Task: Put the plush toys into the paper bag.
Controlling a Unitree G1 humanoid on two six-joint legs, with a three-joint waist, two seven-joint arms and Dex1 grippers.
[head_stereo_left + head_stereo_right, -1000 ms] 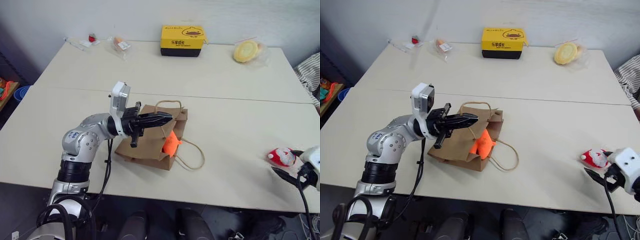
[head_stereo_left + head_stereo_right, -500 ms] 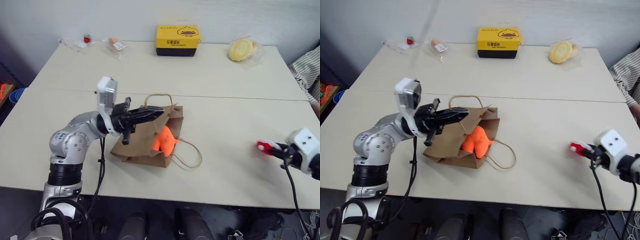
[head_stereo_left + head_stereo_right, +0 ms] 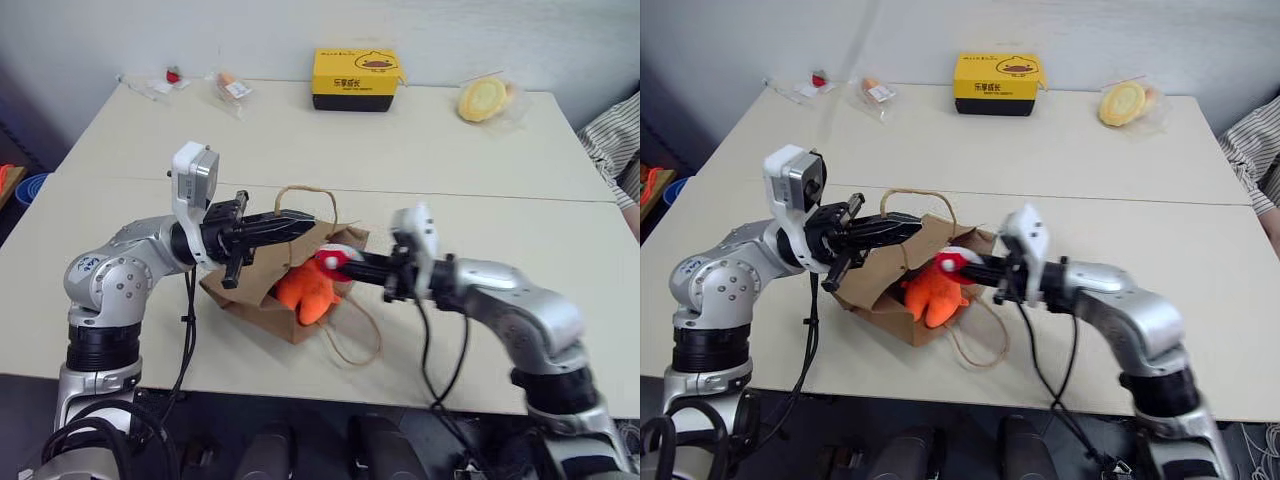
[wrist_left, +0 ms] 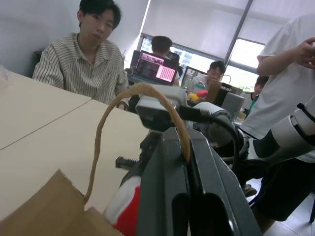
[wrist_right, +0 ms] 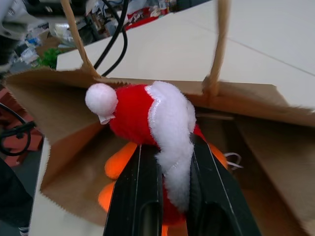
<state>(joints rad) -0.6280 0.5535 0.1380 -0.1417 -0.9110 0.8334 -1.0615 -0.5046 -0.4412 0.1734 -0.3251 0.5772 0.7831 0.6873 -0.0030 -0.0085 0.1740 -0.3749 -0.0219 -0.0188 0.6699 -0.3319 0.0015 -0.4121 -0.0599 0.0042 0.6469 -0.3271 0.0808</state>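
Plush toys: you have two. The orange toy (image 3: 303, 290) lies in the mouth of the paper bag (image 3: 250, 287); the red-and-white toy (image 5: 152, 128) is at that mouth, pinched in your right hand (image 3: 338, 262).
Paper bag: one, on its side on the counter (image 3: 450, 160).
Left hand (image 3: 300, 221): clamped on the bag's upper handle (image 4: 118, 108), lifting it.
Far edge: one yellow box (image 3: 357, 78), three clear wrapped items.
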